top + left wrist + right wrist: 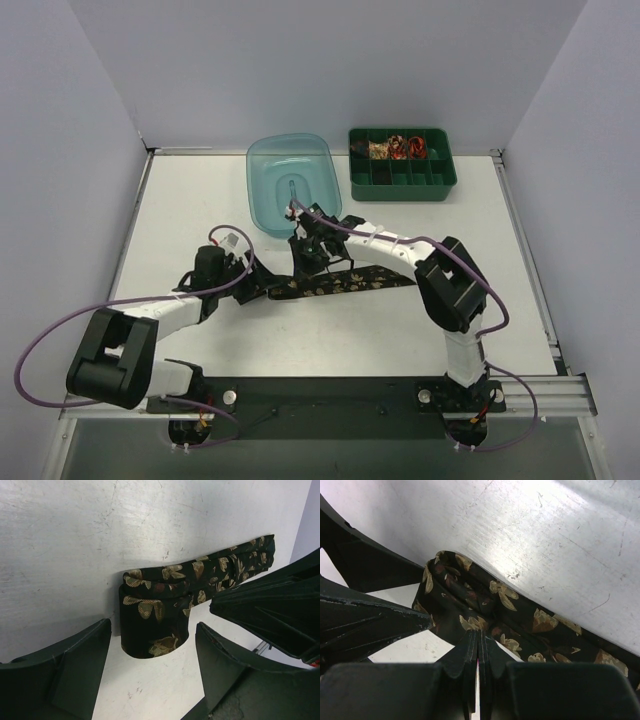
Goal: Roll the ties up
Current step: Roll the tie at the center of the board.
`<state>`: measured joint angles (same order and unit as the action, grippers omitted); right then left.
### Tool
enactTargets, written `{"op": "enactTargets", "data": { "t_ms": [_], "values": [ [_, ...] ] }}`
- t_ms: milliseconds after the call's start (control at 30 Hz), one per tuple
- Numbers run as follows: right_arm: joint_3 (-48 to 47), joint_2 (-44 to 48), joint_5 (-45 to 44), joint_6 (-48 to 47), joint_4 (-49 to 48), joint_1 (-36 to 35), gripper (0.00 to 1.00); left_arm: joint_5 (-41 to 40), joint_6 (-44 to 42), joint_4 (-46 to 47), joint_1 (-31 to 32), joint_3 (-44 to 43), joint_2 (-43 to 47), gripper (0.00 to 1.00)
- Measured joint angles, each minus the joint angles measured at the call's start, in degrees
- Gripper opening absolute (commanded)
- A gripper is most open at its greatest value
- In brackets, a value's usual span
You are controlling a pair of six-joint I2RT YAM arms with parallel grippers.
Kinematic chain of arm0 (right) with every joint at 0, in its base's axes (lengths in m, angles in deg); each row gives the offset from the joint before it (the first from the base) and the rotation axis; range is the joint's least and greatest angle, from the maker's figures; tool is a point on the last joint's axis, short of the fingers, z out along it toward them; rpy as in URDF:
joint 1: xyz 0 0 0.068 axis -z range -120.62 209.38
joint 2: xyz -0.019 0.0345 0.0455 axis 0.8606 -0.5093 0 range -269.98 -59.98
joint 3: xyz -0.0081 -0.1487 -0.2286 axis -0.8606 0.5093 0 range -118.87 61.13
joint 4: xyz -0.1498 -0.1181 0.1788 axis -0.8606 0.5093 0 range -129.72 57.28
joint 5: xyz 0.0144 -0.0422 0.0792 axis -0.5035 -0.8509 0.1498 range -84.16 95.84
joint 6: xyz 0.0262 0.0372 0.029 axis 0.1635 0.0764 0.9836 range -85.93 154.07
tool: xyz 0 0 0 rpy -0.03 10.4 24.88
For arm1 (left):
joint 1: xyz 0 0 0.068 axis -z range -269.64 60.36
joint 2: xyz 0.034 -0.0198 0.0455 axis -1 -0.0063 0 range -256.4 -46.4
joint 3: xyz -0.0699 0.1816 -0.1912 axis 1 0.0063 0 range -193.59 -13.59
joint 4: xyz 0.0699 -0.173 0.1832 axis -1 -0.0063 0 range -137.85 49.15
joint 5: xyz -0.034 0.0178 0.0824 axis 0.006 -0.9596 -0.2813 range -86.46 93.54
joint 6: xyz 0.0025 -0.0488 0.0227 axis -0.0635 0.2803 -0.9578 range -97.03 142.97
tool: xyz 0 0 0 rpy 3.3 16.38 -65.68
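The black tie [350, 281] with gold floral pattern lies across the table's middle, its left end folded over into a short loop [152, 622]. My left gripper [262, 284] is open, its jaws either side of that loop [152, 652], not touching it. My right gripper [306, 262] is shut, its tips [480, 636] over the tie's fabric [505, 600] just behind the fold. Small red and beige rolled ties [397, 148] sit in the green tray.
A teal plastic tub [290, 182] stands at the back centre. A green compartment tray [402, 178] stands at the back right. Purple cables [40, 345] loop off both arms. The two grippers are close together over the tie's left end.
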<state>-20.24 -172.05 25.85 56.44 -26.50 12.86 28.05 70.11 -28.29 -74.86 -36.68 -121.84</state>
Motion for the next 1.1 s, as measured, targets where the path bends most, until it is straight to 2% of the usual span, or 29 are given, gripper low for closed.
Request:
{"op": "enactTargets", "data": {
  "t_ms": [267, 500, 633, 733, 967, 1100],
  "values": [
    [-0.7, -3.5, 0.4, 0.1, -0.1, -0.5, 0.00, 0.8, 0.3, 3.3, 0.0, 1.2, -2.7, 0.72],
    [-1.5, -5.4, 0.6, 0.2, -0.3, -0.8, 0.00, 1.8, 0.5, 8.3, -0.2, 1.9, -5.6, 0.61],
    [-1.7, -6.0, 0.6, 0.3, -0.5, -0.8, 0.00, 2.6, 1.1, 12.6, -0.3, 3.0, -7.5, 0.49],
    [-2.1, -6.3, 0.7, 0.3, -0.5, -0.8, 0.00, 3.0, 2.0, 16.6, -0.4, 4.4, -9.0, 0.43],
    [-2.5, -6.8, 0.8, 0.3, -0.5, -0.7, 0.00, 4.2, 3.8, 26.4, -0.4, 6.5, -13.4, 0.00],
    [-2.6, -6.8, 0.8, 0.3, -0.5, -0.7, 0.00, 4.5, 4.6, 29.2, -0.4, 7.1, -14.4, 0.00]
  ]
}}
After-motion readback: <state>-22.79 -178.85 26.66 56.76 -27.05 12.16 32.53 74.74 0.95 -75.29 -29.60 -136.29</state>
